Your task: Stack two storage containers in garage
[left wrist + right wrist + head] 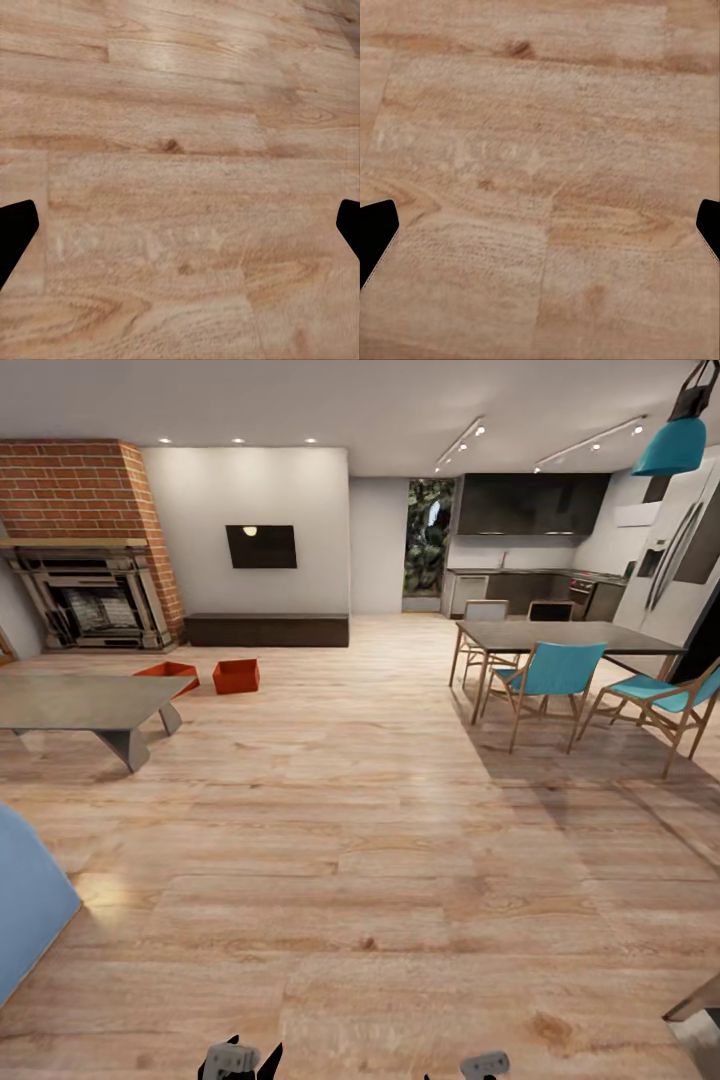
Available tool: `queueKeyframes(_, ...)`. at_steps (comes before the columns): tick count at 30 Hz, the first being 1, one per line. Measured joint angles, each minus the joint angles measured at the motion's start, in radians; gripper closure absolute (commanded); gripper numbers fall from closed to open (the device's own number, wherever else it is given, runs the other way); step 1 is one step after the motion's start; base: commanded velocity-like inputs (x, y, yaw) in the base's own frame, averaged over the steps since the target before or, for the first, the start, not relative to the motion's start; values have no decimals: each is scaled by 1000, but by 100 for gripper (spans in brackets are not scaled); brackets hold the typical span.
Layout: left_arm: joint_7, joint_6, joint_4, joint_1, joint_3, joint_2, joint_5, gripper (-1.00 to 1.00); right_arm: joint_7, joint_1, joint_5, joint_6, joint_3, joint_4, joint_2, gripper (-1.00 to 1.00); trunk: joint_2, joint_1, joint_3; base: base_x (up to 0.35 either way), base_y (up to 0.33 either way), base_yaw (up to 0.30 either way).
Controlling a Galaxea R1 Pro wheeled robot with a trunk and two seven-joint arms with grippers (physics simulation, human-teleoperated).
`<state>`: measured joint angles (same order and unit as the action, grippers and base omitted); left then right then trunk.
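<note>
orange-red storage containers (205, 676) beside fireplace (85, 595)

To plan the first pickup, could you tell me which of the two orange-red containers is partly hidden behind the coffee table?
The left storage container; the grey coffee table covers its lower edge, while the right storage container sits fully visible.

From head height we look across the living room; both wrist cameras face down, sharing its plank floor (380, 880).
</note>
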<state>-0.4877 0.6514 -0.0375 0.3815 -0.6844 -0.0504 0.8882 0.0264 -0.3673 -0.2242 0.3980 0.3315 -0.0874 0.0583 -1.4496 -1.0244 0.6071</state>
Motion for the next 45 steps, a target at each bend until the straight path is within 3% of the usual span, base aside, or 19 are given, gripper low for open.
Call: queueKeyframes(45,0,0,0,0,0,0,0,-100,0,0,0,0,0,0,0,-100,0,0,-10,338,43,0)
